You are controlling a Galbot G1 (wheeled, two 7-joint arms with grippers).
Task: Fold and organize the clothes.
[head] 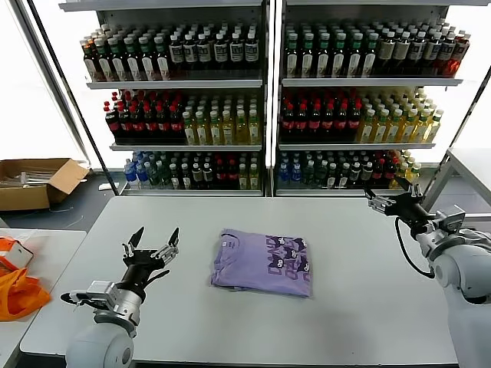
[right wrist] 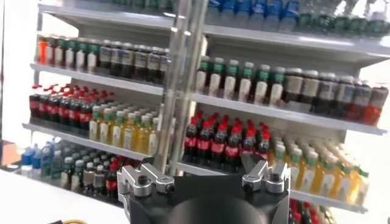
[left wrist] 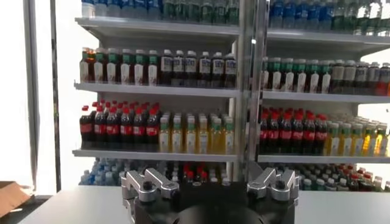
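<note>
The lavender-purple thin-fabric T-shirt [head: 262,262] lies folded between the left pincer [head: 152,241] and right pincer [head: 382,198], both spread apart and empty; folding appears complete.

A: Surface?
B: Pale grey table [head: 368,307], flat rectangular top, running up toward the drink shelves.
A: What's on it?
B: One lavender T-shirt [head: 262,262], folded into a neat rectangle, dark printed graphic facing up, lying about mid-table.
</note>
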